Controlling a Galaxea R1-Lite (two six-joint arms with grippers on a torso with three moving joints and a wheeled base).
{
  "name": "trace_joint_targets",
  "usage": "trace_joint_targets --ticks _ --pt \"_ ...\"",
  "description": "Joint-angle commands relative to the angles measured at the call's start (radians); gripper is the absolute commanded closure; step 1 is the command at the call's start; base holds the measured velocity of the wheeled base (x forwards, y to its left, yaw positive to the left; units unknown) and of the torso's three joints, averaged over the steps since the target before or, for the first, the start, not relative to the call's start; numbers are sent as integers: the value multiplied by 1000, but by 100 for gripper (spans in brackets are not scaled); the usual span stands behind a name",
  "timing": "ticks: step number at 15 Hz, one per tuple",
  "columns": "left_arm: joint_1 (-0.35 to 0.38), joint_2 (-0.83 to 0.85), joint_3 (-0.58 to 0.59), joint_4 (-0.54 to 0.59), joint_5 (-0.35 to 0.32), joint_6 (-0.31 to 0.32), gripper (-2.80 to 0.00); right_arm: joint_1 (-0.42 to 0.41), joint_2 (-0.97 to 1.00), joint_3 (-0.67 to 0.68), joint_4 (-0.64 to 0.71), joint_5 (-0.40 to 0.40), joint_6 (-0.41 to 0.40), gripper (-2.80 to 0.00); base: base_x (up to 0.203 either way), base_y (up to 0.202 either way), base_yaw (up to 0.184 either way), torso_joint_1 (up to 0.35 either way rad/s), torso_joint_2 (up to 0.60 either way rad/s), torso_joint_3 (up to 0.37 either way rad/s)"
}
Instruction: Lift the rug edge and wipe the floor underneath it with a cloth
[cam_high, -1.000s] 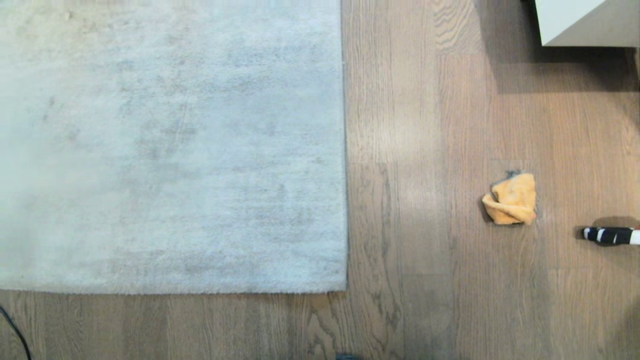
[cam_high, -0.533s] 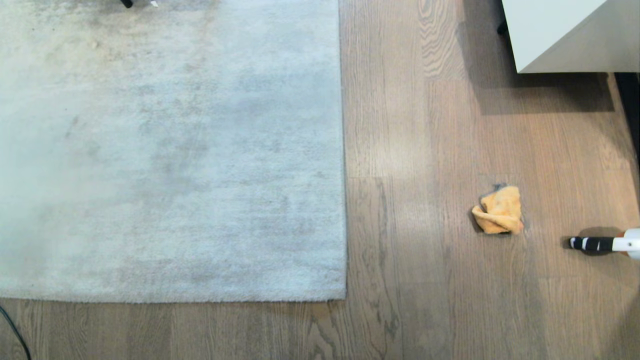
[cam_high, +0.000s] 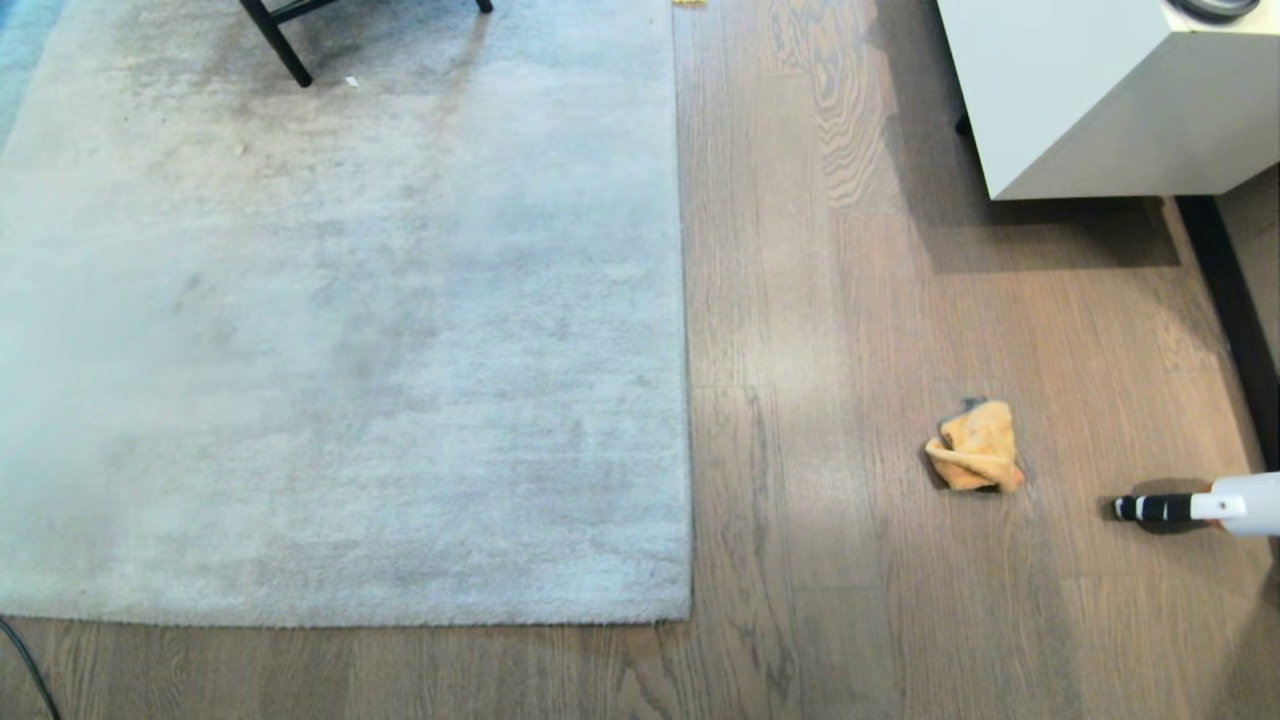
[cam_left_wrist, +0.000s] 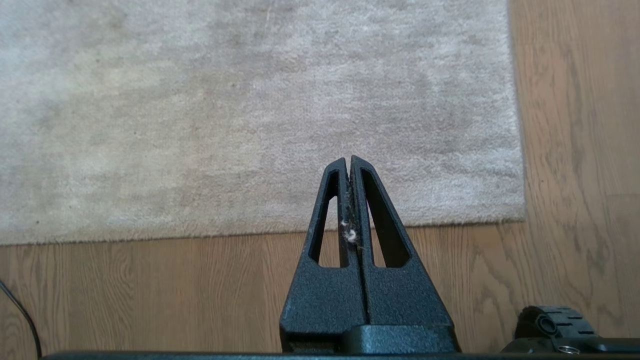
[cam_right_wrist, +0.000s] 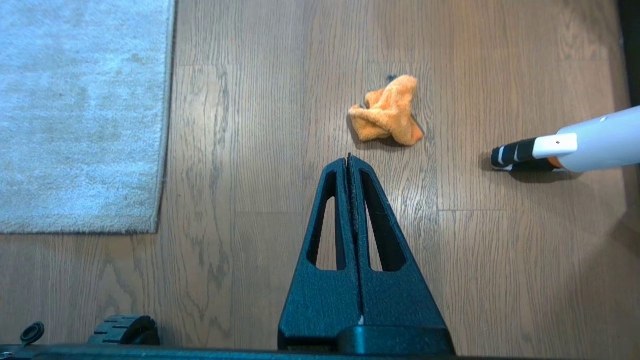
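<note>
Just ahead of my right tool (cam_right_wrist: 349, 159), whose fingers are pressed together on nothing, the cloth (cam_right_wrist: 386, 116) lies crumpled on the floor (cam_high: 820, 420), soft orange pile. My left tool (cam_left_wrist: 349, 159), also pressed together, hangs over the rug edge (cam_high: 686, 330), which runs across in front of me, flat, grey and fuzzy. I judge the right arm nearer the cloth.

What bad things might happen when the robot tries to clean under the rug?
The cloth lies crumpled on the floor, well away from the rug edge, so a grab may catch only a fold and drop it. The rug edge lies flat, so the shut left gripper may slip off the pile. A black-and-white tool lies beside the cloth; the right gripper may bump it.
</note>
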Motion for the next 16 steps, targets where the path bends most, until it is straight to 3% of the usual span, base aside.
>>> trace_joint_targets --ticks 1,16 --pt "0 0 0 -1 0 0 0 0 2 0 -1 0 0 0 0 0 0 8 1 200" --pt "0 0 -1 1 0 2 0 0 2 0 -1 2 0 0 0 0 0 3 2 202"
